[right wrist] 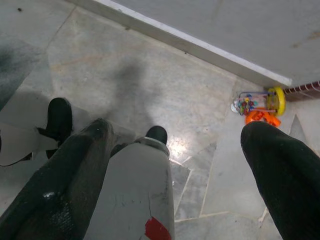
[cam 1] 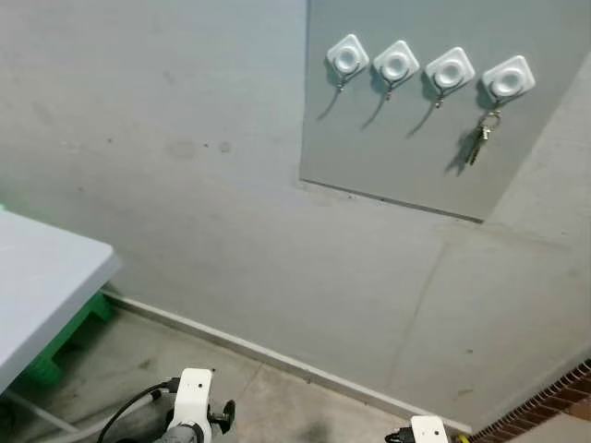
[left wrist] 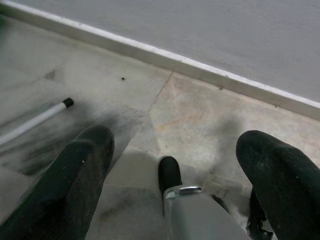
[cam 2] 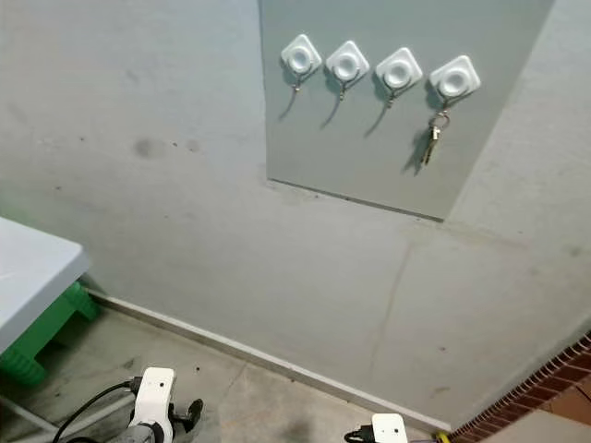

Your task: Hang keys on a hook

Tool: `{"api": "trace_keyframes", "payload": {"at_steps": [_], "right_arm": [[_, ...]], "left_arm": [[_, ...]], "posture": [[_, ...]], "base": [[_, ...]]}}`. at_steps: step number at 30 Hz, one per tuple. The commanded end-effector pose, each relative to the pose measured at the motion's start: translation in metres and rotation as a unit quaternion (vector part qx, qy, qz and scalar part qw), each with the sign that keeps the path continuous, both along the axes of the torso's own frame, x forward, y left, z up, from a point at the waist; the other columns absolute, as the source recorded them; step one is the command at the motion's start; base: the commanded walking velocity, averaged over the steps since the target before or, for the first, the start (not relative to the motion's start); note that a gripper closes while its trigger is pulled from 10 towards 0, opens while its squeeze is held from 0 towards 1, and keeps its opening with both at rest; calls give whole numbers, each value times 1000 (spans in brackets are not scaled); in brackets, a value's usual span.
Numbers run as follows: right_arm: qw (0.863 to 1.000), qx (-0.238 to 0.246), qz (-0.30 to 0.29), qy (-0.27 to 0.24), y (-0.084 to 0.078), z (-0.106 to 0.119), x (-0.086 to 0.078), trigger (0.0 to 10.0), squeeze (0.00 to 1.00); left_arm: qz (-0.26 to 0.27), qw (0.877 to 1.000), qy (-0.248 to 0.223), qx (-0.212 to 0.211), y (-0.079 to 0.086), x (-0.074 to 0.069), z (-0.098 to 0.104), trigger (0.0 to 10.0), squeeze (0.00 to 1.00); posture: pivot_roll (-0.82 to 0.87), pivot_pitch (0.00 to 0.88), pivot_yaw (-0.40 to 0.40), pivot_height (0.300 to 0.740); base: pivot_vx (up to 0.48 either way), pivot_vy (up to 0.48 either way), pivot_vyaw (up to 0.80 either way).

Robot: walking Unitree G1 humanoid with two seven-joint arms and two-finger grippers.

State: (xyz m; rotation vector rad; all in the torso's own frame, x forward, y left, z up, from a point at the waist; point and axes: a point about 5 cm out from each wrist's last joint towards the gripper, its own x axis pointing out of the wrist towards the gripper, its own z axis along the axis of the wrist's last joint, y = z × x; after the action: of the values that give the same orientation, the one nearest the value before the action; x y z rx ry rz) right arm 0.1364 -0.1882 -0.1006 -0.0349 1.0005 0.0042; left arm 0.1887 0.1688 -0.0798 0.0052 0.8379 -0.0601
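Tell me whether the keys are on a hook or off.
On. The keys hang by their ring from the rightmost hook of four on the wall panel; the other three hooks are bare.

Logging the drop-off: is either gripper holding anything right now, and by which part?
Nothing is held. The left gripper and right gripper are both open over the floor, and the keys hang by their ring from the rightmost hook.
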Motion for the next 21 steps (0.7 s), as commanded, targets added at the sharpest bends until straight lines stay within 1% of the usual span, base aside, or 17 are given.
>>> {"api": "trace_keyframes", "payload": {"at_steps": [1, 9, 21], "right_arm": [[1000, 3, 4, 3, 2, 0, 0, 10000, 0], [1000, 18, -3, -1, 5, 0, 2, 10000, 0], [1000, 15, 1, 4, 6, -1, -1, 10000, 0]], "left_arm": [[4, 1000, 4, 4, 4, -1, 0, 10000, 0], [8, 1000, 3, 5, 5, 0, 0, 10000, 0], [13, 1000, 7, 9, 8, -1, 0, 10000, 0]], "posture": [[-63, 0, 6, 740], [-65, 0, 8, 740], [-67, 0, 6, 740]], "base": [[0, 0, 800], [0, 0, 800], [0, 0, 800]]}}
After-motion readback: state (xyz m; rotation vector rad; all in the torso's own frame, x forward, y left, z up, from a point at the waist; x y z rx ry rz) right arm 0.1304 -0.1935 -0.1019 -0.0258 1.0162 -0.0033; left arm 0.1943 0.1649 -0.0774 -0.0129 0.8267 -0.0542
